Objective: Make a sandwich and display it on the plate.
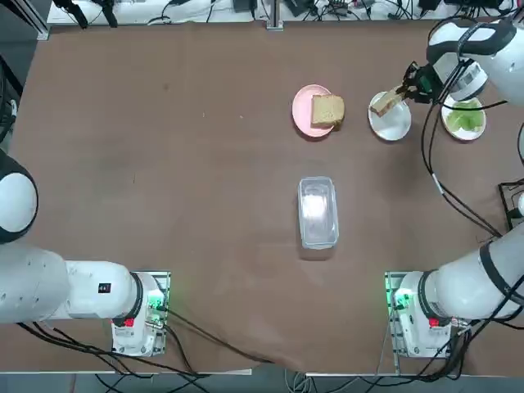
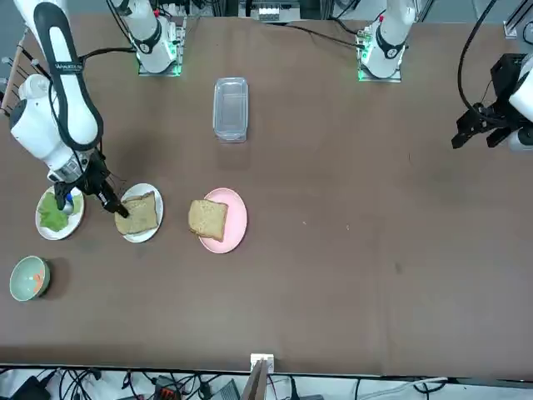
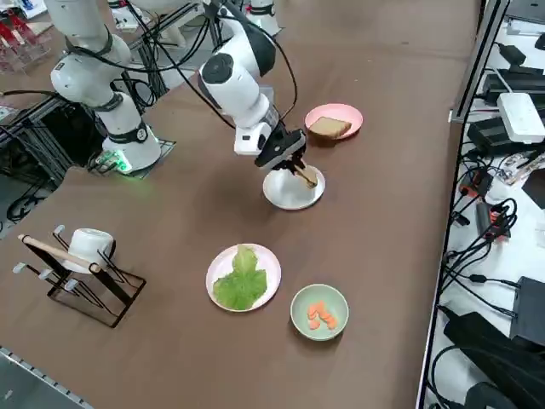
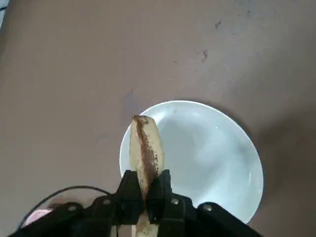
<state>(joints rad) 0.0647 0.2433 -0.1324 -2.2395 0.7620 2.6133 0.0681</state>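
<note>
A: Right, top view. Right gripper hangs over the white plate, fingers pinched on one bread slice. Second slice sits on the pink plate. No sandwich assembled yet.

B: Risk there?

A: Slice is caught by one edge only. Thin hold; a jolt could let it swing or tear loose. Clear box lies well apart, no concern.

B: Front view?

A: Slice sits over the plate. Lettuce plate is just beside the arm, carrot bowl near. A wide sweep of the wrist could clip either.

B: Side view?

A: Gripper low over the plate, slice tilted. Let go at that tilt and it may land half off the rim, onto the tabletop. Lettuce untouched, bowl untouched.

B: Wrist view?

A: Slice stands edge-on between the fingers, above the near rim of the plate, not its middle. My guess: released here, it tips outward. Soft bread may also stick to a pad and drag the plate.
</note>
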